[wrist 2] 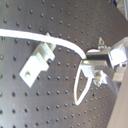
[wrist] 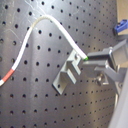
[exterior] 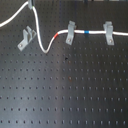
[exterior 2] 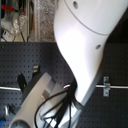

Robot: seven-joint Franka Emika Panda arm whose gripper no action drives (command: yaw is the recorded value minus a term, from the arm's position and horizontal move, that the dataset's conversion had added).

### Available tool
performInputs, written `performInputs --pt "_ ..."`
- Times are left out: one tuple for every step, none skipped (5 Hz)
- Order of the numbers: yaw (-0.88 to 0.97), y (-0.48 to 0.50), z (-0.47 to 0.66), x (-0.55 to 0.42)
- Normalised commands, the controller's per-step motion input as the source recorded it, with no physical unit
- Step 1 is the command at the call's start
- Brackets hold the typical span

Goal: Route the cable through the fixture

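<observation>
The white cable (exterior: 42,41) runs in from the first exterior view's left and rises to my gripper (exterior: 31,4) at the top edge. From there it drops in a loop and passes its red band (exterior: 56,36) and blue band (exterior: 87,31). The askew grey fixture (exterior: 26,38) stands just left of the falling strand, and the cable is not between its prongs. In both wrist views my gripper (wrist: 89,59) (wrist 2: 90,61) is shut on the cable (wrist: 47,19) (wrist 2: 60,44), close above the fixture (wrist: 67,75) (wrist 2: 37,60).
Two square-set grey clips (exterior: 70,32) (exterior: 107,31) hold the cable along the black perforated board (exterior: 65,90). In the second exterior view the white arm (exterior 2: 87,35) hides most of the scene. One clip (exterior 2: 105,86) shows at the second exterior view's right.
</observation>
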Motion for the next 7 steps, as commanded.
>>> performInputs --pt "0.32 0.013 0.27 -0.296" --pt "0.24 0.083 0.33 -0.311" --pt "0.12 0.148 0.39 -0.294" --pt "0.00 0.089 0.38 -0.139" --pt "-0.02 0.093 0.34 -0.103" --pt "0.00 0.149 0.27 -0.102" --pt "0.00 0.190 0.17 -0.135"
